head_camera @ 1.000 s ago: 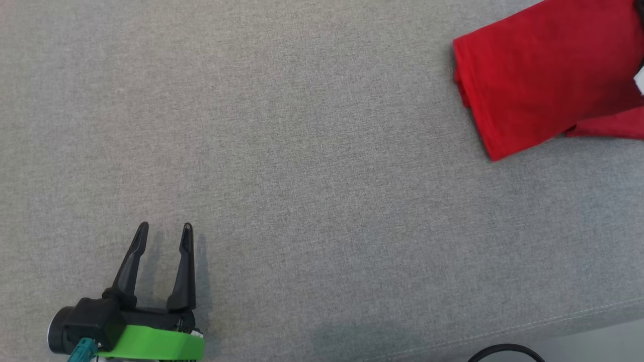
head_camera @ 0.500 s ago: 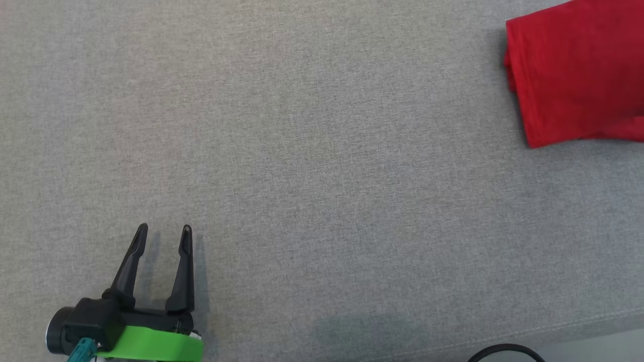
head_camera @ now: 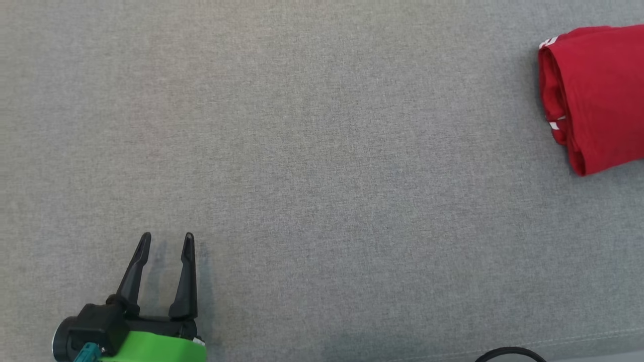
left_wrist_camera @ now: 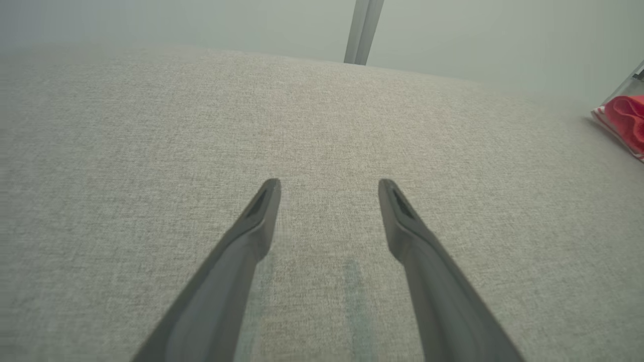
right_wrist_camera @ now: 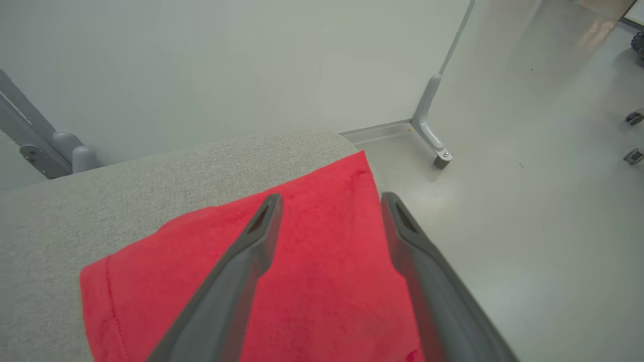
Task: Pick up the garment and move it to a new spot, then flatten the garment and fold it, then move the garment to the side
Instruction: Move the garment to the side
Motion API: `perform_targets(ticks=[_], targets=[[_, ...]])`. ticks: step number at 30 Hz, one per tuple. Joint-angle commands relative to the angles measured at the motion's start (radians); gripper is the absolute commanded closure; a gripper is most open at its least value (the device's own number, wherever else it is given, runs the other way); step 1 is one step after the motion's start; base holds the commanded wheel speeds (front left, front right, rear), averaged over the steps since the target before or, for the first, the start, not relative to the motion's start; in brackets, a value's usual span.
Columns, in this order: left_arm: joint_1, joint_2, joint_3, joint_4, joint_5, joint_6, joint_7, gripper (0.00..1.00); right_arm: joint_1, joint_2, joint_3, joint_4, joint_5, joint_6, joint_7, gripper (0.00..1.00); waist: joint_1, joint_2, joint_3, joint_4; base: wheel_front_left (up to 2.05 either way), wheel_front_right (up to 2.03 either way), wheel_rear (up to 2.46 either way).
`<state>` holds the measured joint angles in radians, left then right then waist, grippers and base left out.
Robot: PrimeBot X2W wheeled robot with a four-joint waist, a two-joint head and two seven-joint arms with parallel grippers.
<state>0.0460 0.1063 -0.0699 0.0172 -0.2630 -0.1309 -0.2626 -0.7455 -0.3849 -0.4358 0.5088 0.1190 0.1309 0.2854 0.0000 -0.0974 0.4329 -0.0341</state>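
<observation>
The red garment lies folded at the far right of the grey cushion, its rolled edge facing left, with small white marks on it. From the left wrist it is a small red patch at the right edge. My left gripper rests open low at the left, far from the garment, nothing between its fingers. In the right wrist view my right gripper hangs open above the garment, near the cushion's end, its fingers apart and holding nothing.
The grey fabric cushion spans the head view, its seam running along the lower right. A black cable loop shows at the bottom edge. Beyond the cushion's end lie a pale floor and a white panel with a metal foot.
The garment has slid right in the head view and now shows a rolled, thicker edge. The left gripper sits slightly lower in the picture, still open.
</observation>
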Motion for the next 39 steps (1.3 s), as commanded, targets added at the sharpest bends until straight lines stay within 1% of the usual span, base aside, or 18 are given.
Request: perform_targets(ticks=[1, 7, 14, 17, 22, 27, 31, 34, 37, 39], targets=[[0.017, -0.007, 0.002, 0.005, -0.007, 0.000, -0.002, 0.00, 0.031, 0.002, 0.007, -0.013, -0.013, -0.001, -0.036, 0.00, 0.0000, 0.0000, -0.024, 0.012, 0.00, 0.00, 0.00], [0.047, -0.023, 0.029, 0.008, -0.007, 0.000, -0.002, 0.00, 0.142, 0.019, 0.053, -0.097, -0.007, -0.001, -0.201, 0.00, 0.0000, 0.0000, -0.105, 0.033, 0.00, 0.00, 0.00], [0.098, -0.043, 0.090, 0.020, 0.017, 0.000, -0.002, 0.00, 0.381, 0.070, 0.142, -0.239, 0.047, -0.001, -0.373, 0.00, 0.0000, 0.0000, -0.220, 0.065, 0.00, 0.00, 0.00], [0.122, -0.049, 0.118, 0.028, 0.026, 0.000, -0.002, 0.00, 0.500, 0.114, 0.170, -0.266, 0.048, -0.001, -0.430, 0.00, 0.0000, 0.0000, -0.263, 0.078, 0.00, 0.00, 0.00], [0.156, -0.054, 0.142, 0.038, 0.038, 0.000, -0.002, 0.00, 0.641, 0.197, 0.161, -0.247, 0.029, -0.001, -0.509, 0.00, 0.0000, 0.0000, -0.323, 0.102, 0.00, 0.00, 0.00], [0.178, -0.055, 0.143, 0.036, 0.023, 0.011, -0.003, 0.00, 0.729, 0.259, 0.173, -0.245, -0.023, -0.001, -0.547, 0.00, 0.0000, 0.0000, -0.353, 0.120, 0.00, 0.00, 0.00], [0.185, -0.055, 0.134, 0.040, 0.023, 0.015, -0.003, 0.00, 0.759, 0.307, 0.154, -0.301, -0.061, -0.001, -0.549, 0.00, 0.0000, 0.0000, -0.361, 0.128, 0.00, 0.00, 0.00], [0.182, -0.055, 0.115, 0.050, 0.019, 0.011, -0.003, 0.00, 0.794, 0.324, 0.144, -0.318, -0.099, -0.001, -0.550, 0.00, 0.0000, 0.0000, -0.376, 0.141, 0.00, 0.00, 0.00], [0.173, -0.054, 0.098, 0.068, 0.022, 0.004, -0.002, 0.00, 0.834, 0.333, 0.190, -0.318, -0.128, -0.001, -0.550, 0.00, 0.0000, 0.0000, -0.392, 0.151, 0.00, 0.00, 0.00], [0.167, -0.054, 0.091, 0.072, 0.026, 0.003, -0.002, 0.00, 0.847, 0.331, 0.198, -0.315, -0.138, -0.001, -0.550, 0.00, 0.0000, 0.0000, -0.395, 0.153, 0.00, 0.00, 0.00]])
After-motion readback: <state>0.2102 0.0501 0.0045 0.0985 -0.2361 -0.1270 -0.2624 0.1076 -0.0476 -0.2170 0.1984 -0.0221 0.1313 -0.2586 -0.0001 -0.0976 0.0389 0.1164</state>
